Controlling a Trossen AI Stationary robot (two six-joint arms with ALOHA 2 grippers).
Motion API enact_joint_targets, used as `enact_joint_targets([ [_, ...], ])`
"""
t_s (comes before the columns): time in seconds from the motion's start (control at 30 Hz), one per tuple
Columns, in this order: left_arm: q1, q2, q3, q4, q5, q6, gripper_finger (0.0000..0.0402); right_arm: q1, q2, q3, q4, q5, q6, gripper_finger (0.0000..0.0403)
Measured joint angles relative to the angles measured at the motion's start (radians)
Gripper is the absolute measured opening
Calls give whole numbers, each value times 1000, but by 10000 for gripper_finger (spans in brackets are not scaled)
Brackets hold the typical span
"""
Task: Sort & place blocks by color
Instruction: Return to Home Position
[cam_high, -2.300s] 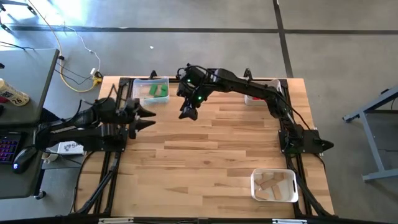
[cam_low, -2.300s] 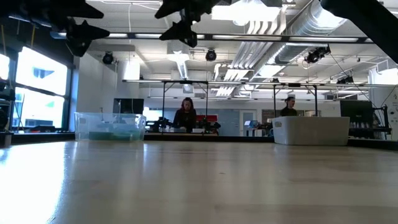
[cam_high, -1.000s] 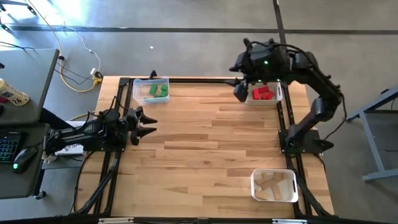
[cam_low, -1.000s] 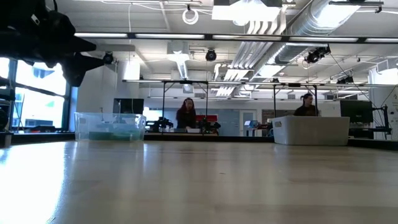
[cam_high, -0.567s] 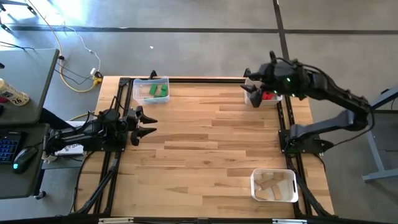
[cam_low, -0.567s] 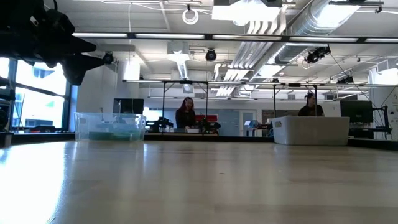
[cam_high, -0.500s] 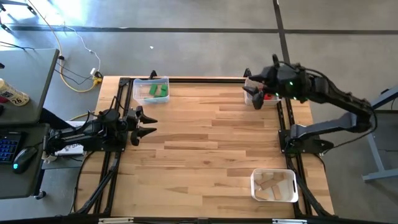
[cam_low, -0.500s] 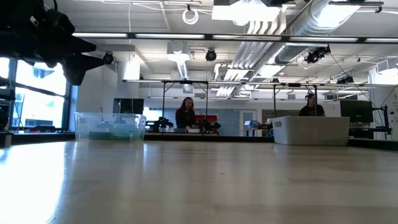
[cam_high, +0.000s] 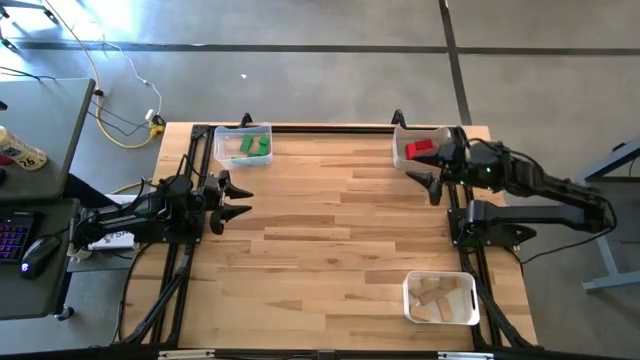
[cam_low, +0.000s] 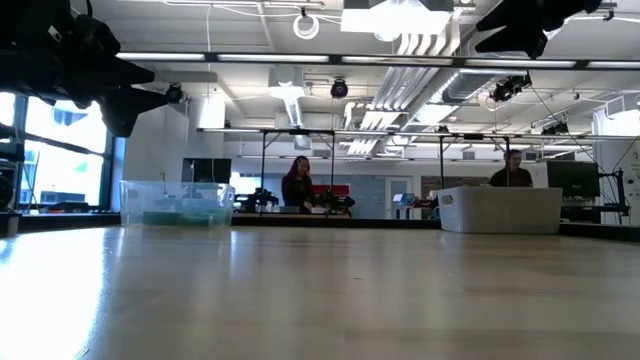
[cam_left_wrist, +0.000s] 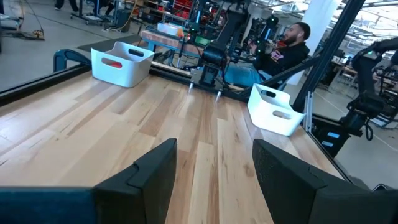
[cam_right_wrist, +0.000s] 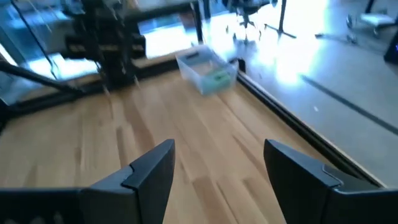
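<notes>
Sorted and stowed: with the wooden table (cam_high: 330, 230) showing no loose pieces, the green blocks (cam_high: 248, 146) lie in the clear bin (cam_high: 243, 130) at the far left corner, the red blocks (cam_high: 420, 150) in a white bin (cam_high: 400, 135) at the far right corner, and the plain wood blocks (cam_high: 438, 294) in a second white bin (cam_high: 408, 300) by the near right edge. The left gripper (cam_high: 236, 196) sits folded at the table's left side, its 2 fingers apart and holding nothing. The right gripper (cam_high: 430, 184) hangs just beside the bin of reds, its fingers likewise spread and empty, and both wrist views show only bare boards between the dark pads. By the look of things all 3 colours are put away and only the arms' parking is left. The pieces themselves appear to be small, rigid wood, likely light and not fragile, with smooth faces that could slip under a glancing pinch. Any re-grasp would best come from straight above, closing squarely on 2 flat opposite faces, and on a short bar across its narrow width near the middle. Pieces lying against a bin wall look hardest to reach.
</notes>
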Motion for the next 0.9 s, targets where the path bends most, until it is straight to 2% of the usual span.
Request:
enact_joint_targets([
  [0.2,0,0,0,0,0,0,200,0,-152,-207,172,-40,-3,233],
  [0.43,0,0,0,0,0,0,200,0,-260,-423,294,-74,-3,233],
  [0.63,0,0,0,0,0,0,200,0,-314,-564,401,-161,5,233],
  [0.9,0,0,0,0,0,0,200,0,-413,-671,433,-199,55,233],
])
